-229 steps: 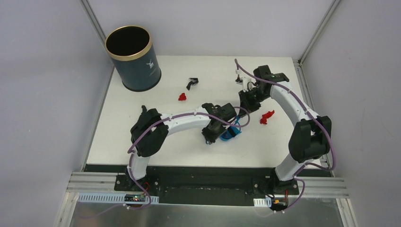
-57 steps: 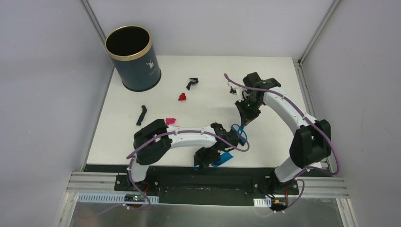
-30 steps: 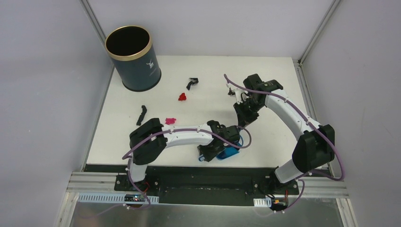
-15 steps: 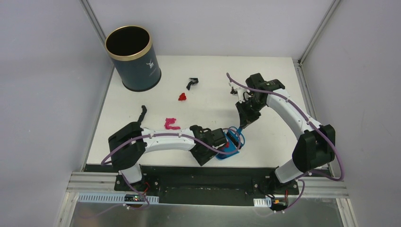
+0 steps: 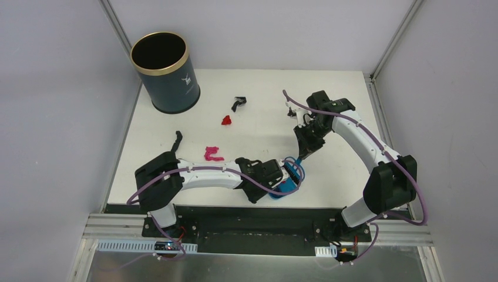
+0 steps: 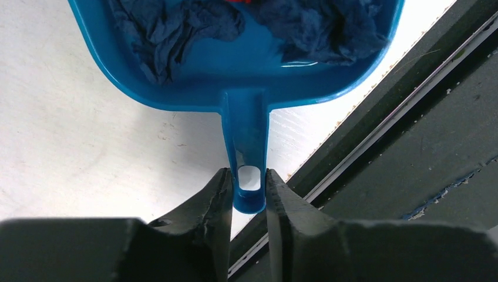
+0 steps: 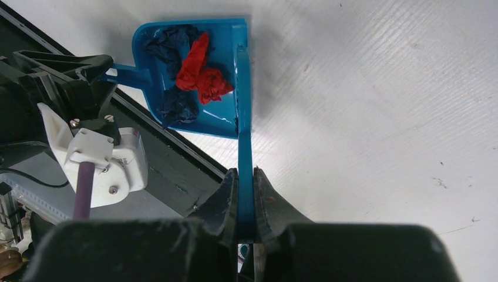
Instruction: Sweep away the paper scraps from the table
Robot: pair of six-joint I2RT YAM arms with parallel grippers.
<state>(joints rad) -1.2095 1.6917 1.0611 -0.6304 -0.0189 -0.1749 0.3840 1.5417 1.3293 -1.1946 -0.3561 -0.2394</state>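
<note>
evidently the blue dustpan, handle clamped by the left gripper, is held flat at the near edge of the table; the hand brush, pinched by the right gripper, is set across its mouth, penning paper scraps inside.

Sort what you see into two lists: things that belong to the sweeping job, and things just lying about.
Job: red scrap, pink scrap, black scrap, dark strip, all on the table; dustpan with collected scraps, in the left gripper; brush, in the right gripper; bin, probably.
Just there: grey walls; metal rail.
</note>
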